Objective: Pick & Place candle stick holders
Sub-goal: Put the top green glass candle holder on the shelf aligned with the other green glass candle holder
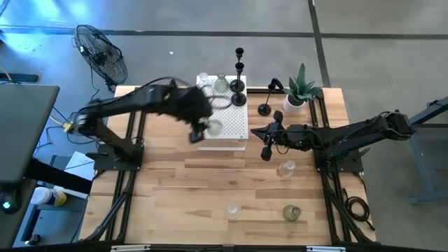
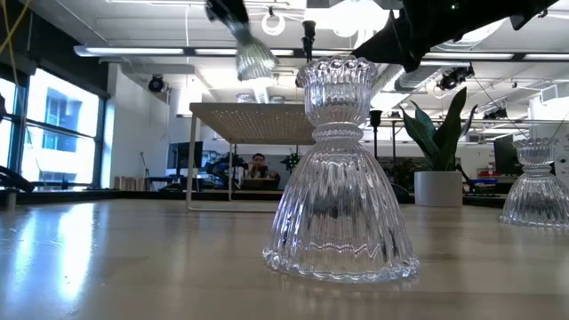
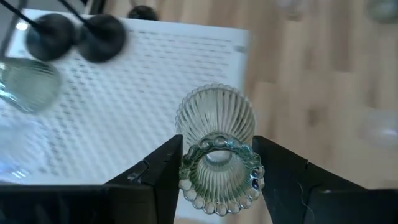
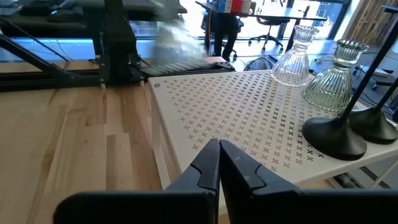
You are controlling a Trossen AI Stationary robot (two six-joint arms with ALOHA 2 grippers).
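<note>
Ribbed greenish glass holder [image 3: 217,149] held above box; clear ones [image 1: 232,208] on table.

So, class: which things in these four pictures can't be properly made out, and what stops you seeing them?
- Left pincer, left wrist view: shut on a ribbed glass holder; holder is wholly in the picture.
- Same holder, low view: motion-blurred.
- Right pincer, right wrist view: shut, empty; a blurred shape behind the white perforated box cannot be identified.
- Person, low view: too small.
</note>
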